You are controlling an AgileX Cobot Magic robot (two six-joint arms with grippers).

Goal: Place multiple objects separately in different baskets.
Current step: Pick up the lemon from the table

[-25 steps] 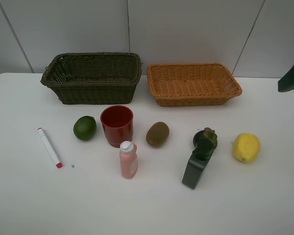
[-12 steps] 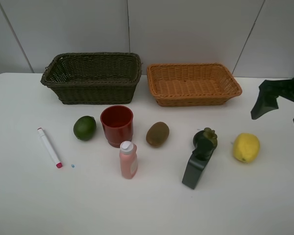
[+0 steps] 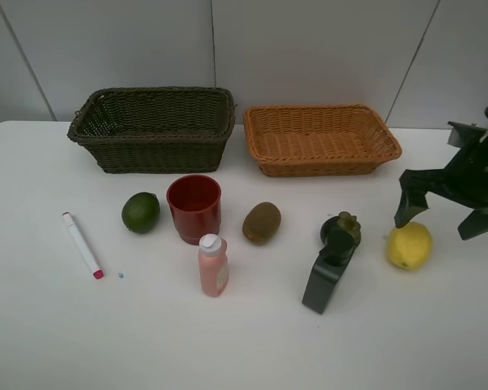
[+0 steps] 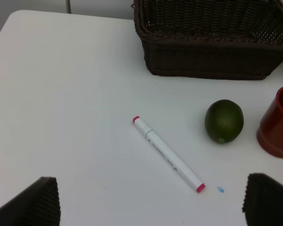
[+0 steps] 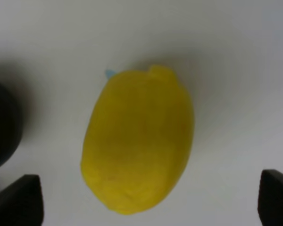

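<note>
Bright, even light falls from above on the white table [image 3: 49, 341], and the shadows under the things are soft and short. The high and left wrist views are fairly sharp. The right wrist view is blurred, the lemon [image 5: 137, 141] out of focus.
</note>
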